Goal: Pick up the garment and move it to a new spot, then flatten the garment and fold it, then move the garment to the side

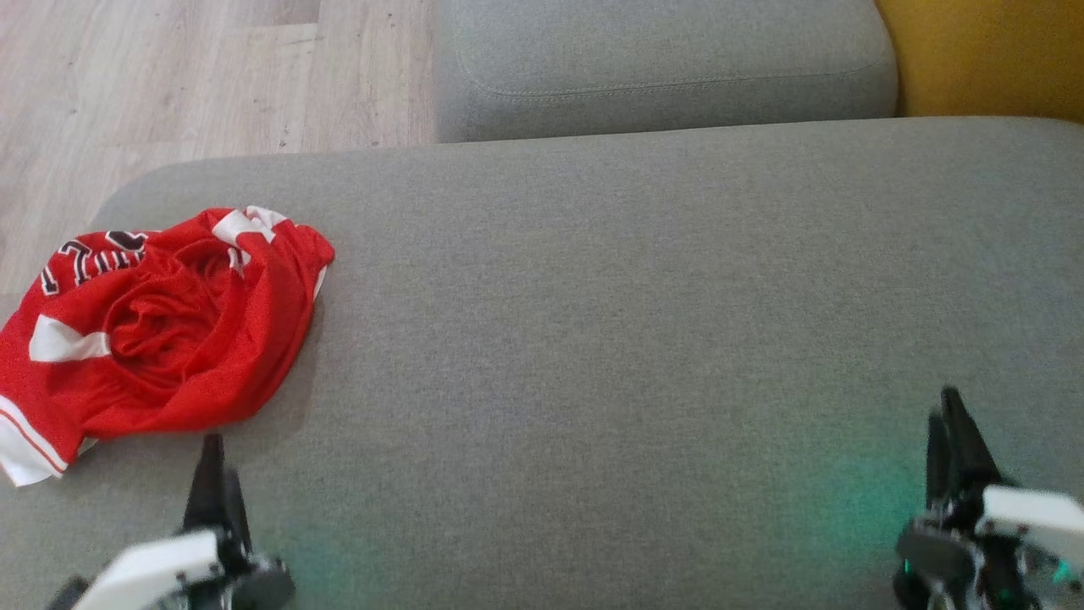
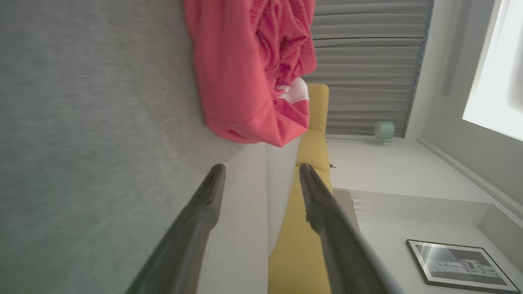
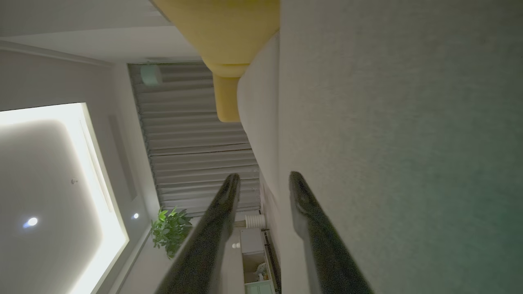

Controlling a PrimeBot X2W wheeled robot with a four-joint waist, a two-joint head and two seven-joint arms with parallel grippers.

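A crumpled red garment (image 1: pixel 161 330) with white trim and dark lettering lies in a heap at the left end of the grey sofa seat (image 1: pixel 644 322). My left gripper (image 1: pixel 210 449) hovers just in front of its near edge, fingers apart and nothing between them. In the left wrist view the garment (image 2: pixel 249 69) sits ahead of the open left gripper (image 2: pixel 261 173). Far to the right, near the front of the seat, my right gripper (image 1: pixel 948 407) hangs over bare cushion; the right wrist view shows the right gripper (image 3: pixel 263 181) open and empty.
A second grey cushion (image 1: pixel 660 68) lies behind the seat, with a yellow cushion (image 1: pixel 991 55) at the back right. Wooden floor (image 1: pixel 169 85) lies beyond the seat's left end. The garment's white hem reaches the seat's left edge.
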